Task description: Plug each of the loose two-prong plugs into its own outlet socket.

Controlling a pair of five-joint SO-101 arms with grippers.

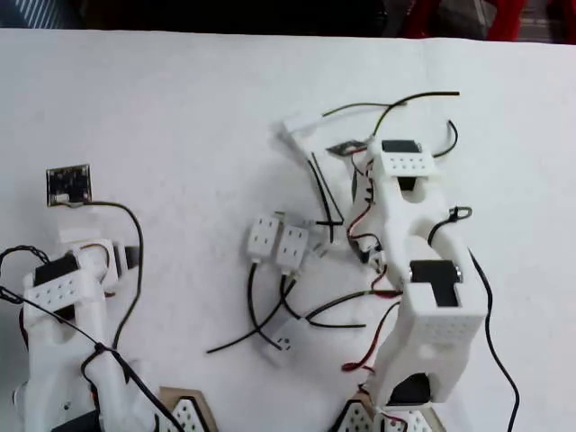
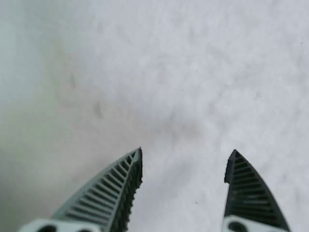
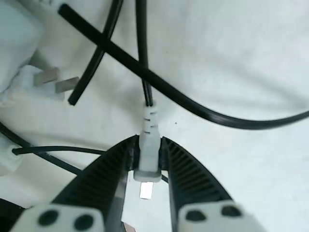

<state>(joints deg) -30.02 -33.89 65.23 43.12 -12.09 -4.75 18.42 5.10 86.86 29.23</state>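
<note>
**Plug in the Pincers, Sockets Waiting**

High view: we see the two sockets (image 1: 265,236) side by side in the middle of the counter (image 1: 180,108). The right arm (image 1: 427,310) stretches up just beside them. The left arm (image 1: 58,297) sits well apart at the near corner.

Left wrist view: the left tool (image 2: 187,152) hangs spread wide over bare counter, holding nothing.

Right wrist view: the right tool (image 3: 148,141) pinches a white plug (image 3: 147,150) at its neck. The plug's cord runs straight away from the fingertips, and a metal prong shows behind them, toward the wrist. Black cables (image 3: 193,104) cross over that cord. A second plug (image 3: 48,79) lies near on the counter, prongs bare, beside a loose cable end.

Our worry is that the prongs seem to face back into the tool. If so, the plug could not be pushed home without a turn or a fresh hold. The cables lying over its cord could also drag it askew, or tug it out of so narrow a pinch.
</note>
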